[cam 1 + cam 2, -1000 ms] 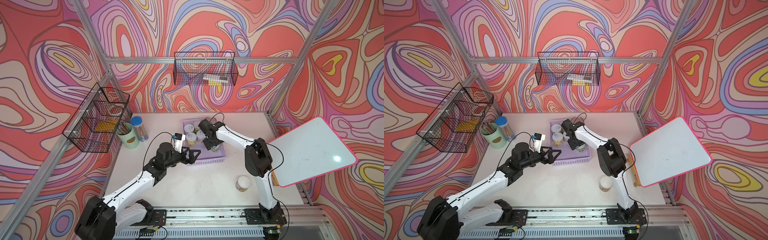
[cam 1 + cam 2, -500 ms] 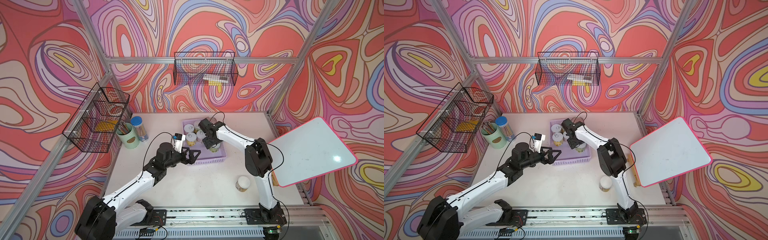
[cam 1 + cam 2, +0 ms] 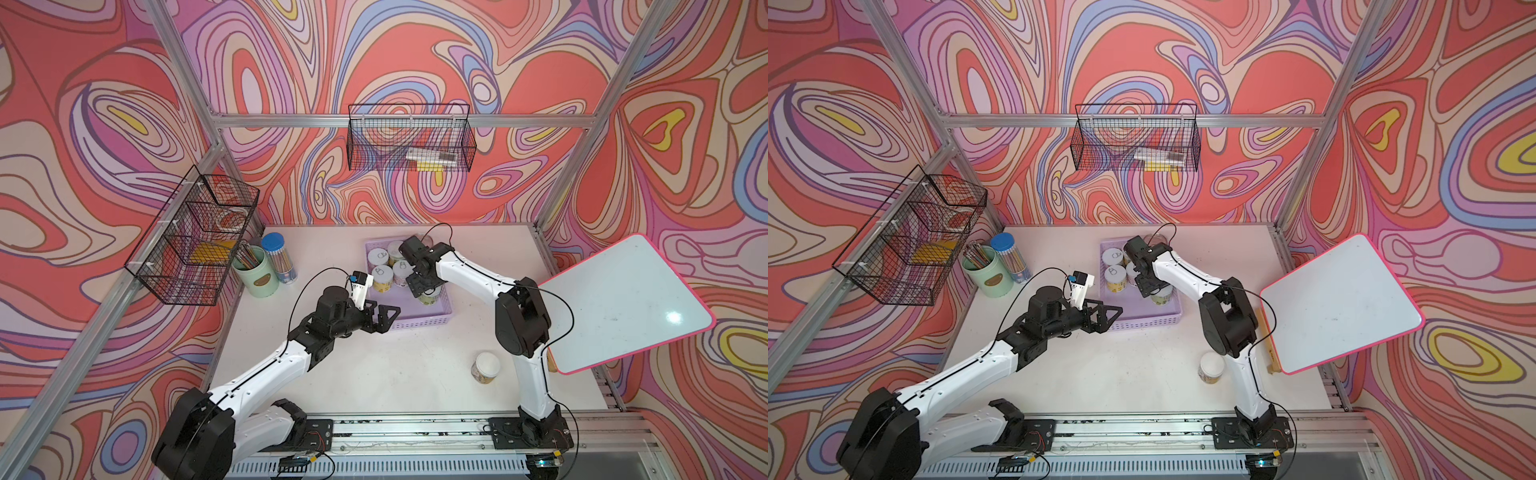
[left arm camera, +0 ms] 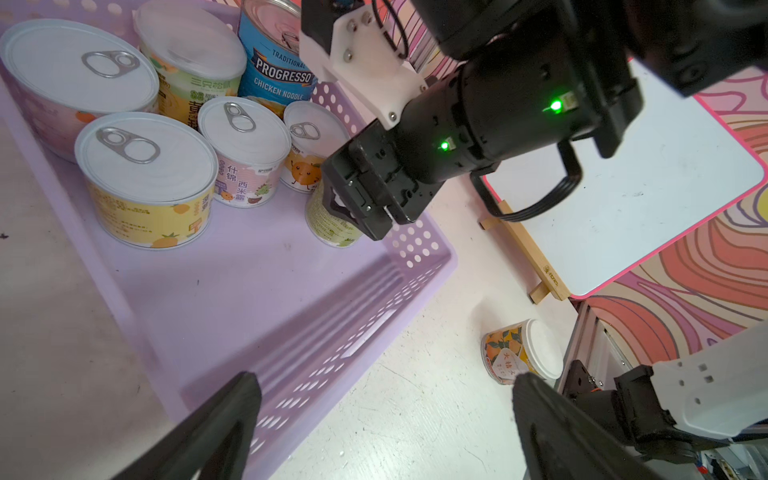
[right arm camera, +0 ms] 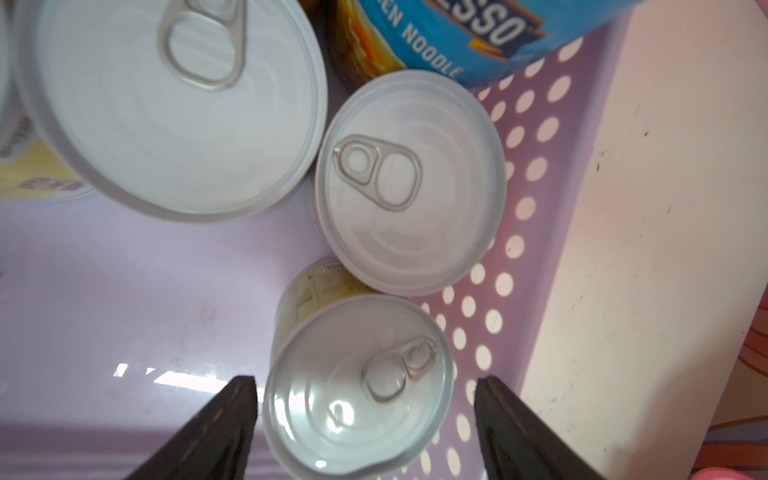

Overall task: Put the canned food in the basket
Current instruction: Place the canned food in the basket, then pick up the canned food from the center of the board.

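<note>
Item one, your lilac basket [image 3: 415,325]: it sits on the white table [image 3: 374,374] at the far middle, with seven cans standing upright in it. Crowded together in its far part you have a wide pink-label can [image 4: 75,66], a green-and-yellow can [image 4: 191,45] under a cloudy cap, the taller blue Progresso can [image 4: 274,75], a wide yellow-label can [image 4: 145,162], a small pastel-label can [image 4: 243,133] and a small orange-print can [image 4: 307,133]. Item two, the green-label can [image 4: 324,226]: it stands on the basket floor by the right wall, just on the near side of the orange-print can. Item three, your right gripper [image 5: 361,382]: it points down over that can with its jaws apart. One finger is on each side of the lid and a thin gap shows at both, so nothing is clamped. Item four, your left gripper [image 3: 388,320]: its jaws are fully apart and empty, and it is held at the basket's near left corner. Item five, the lone can [image 3: 486,368]: this is the eighth, outside the basket, on the table at the near right beside the right arm's lower link and well apart from the basket. Also listed: a pink-rimmed whiteboard [image 3: 623,303] at the right edge, and a mint pen cup [image 3: 257,274] and blue-lidded pencil jar [image 3: 278,257] just beside each other at the far left.
</note>
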### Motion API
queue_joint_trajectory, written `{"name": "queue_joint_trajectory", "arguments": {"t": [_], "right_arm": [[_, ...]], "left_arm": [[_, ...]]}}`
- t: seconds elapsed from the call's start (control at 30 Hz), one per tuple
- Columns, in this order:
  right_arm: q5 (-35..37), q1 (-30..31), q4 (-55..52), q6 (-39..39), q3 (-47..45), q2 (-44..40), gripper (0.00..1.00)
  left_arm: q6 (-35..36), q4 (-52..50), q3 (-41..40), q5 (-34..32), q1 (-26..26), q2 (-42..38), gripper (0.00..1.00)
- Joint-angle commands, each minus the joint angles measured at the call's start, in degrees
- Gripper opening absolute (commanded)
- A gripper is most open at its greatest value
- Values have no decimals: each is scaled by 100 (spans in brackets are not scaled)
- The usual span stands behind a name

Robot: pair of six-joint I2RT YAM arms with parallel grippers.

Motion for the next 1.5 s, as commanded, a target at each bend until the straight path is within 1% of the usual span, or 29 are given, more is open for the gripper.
{"name": "queue_joint_trajectory", "arguments": {"t": [0.0,0.17,0.23,0.37,0.5,0.6,0.8,0.97,1.13,1.27,1.47], "right_arm": [[-489,28,256,222,-331,-774,85],[-1108,28,744,618,-1201,-1742,85],[-1249,28,933,806,-1596,-2155,85],[-1280,28,1023,1185,-2242,-2763,85],[-1245,45,956,1526,-2779,-3233,85],[-1214,109,833,1843,-3155,-3552,85],[-876,403,391,2619,-3761,-4155,85],[-818,441,-80,3238,-4299,-4743,85],[-815,433,-663,3451,-4570,-5077,88],[-883,433,-910,3523,-4682,-5226,91],[-980,361,-1241,3667,-4869,-5327,98]], "left_arm": [[282,-203,54,-212,-160,-209,99],[596,-534,31,-655,-506,-496,99],[660,-616,32,-807,-645,-585,99],[820,-706,68,-953,-955,-644,99],[901,-632,76,-964,-1215,-552,99],[903,-578,128,-1011,-1416,-390,99],[986,-295,302,-1147,-1970,167,99],[1067,75,448,-1274,-2440,628,99],[1105,502,650,-1231,-2787,1115,99],[1129,840,868,-1105,-3066,1536,99],[1190,1249,1102,-1079,-3456,1993,98]]}}
